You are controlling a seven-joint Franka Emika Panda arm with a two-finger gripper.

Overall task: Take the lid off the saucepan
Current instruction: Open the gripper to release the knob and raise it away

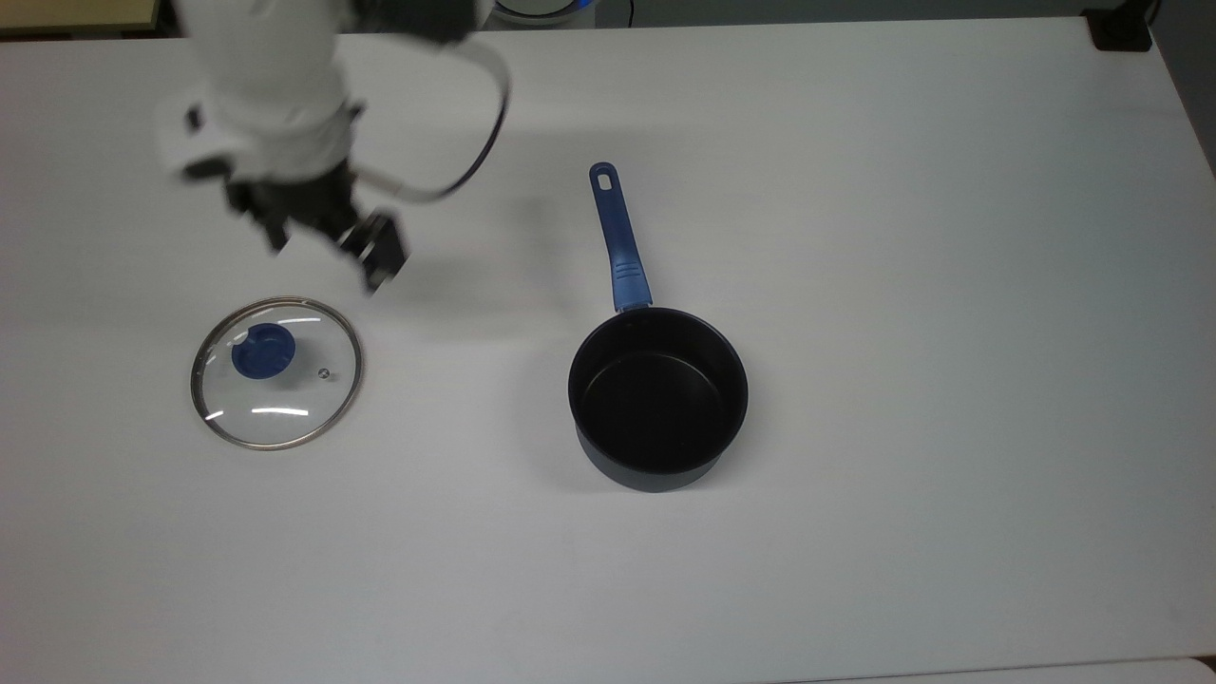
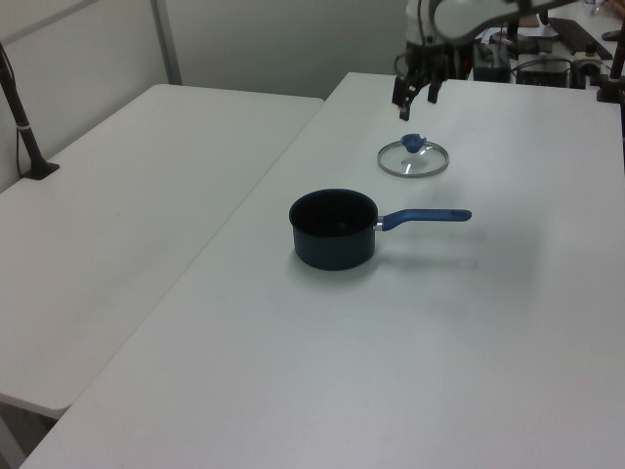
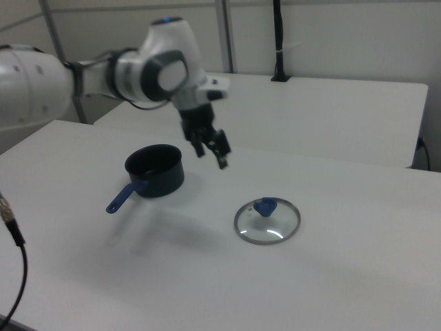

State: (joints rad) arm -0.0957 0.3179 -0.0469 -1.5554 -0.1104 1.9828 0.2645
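Counter [image 1: 855, 190] — white and wide — carries everything, with a second white table [image 2: 127, 195] beside it and pale partition walls behind. Jaws [image 1: 328, 237] hang in the air, spread apart and holding nothing. Below them, apart, the glass lid [image 1: 276, 372] lies flat on the counter, blue knob [image 1: 263, 350] up. Well off to the jaws' side, toward the top view's right, stands the dark saucepan [image 1: 657, 397] — uncovered, its black inside bare, its blue handle [image 1: 616, 235] pointing toward the top view's upper edge.
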